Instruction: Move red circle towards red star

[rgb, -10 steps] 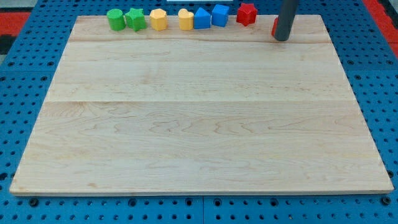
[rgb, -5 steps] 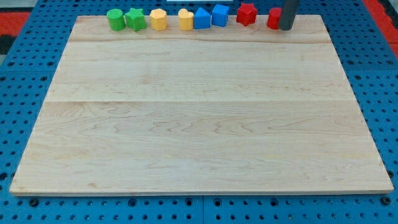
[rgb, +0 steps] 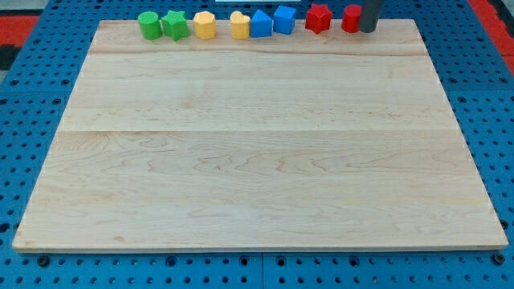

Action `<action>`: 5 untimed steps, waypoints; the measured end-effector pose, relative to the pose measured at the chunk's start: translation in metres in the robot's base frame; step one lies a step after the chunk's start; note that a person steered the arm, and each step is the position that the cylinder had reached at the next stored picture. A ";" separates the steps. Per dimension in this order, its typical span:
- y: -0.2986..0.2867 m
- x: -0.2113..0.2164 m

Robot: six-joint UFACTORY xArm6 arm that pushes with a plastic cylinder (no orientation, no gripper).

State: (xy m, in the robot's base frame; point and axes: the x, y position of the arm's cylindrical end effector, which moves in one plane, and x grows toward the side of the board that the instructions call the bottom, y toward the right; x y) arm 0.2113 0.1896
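The red circle [rgb: 351, 18] sits at the top edge of the wooden board, toward the view's right. The red star [rgb: 319, 18] is just to its left, a small gap between them. My dark rod comes down from the view's top, and my tip [rgb: 368, 30] rests against the red circle's right side.
A row of blocks runs along the board's top edge: green circle [rgb: 148, 24], green star [rgb: 175, 25], yellow hexagon [rgb: 205, 25], yellow heart [rgb: 239, 25], blue block [rgb: 261, 24], blue cube [rgb: 284, 18]. The wooden board [rgb: 257, 152] lies on a blue pegboard.
My tip has moved up toward the view's top and slightly left, pushing the red circle up and left, closer to the red star. The other blocks have not moved.
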 end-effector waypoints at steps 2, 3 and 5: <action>-0.001 -0.003; -0.002 0.001; -0.016 0.033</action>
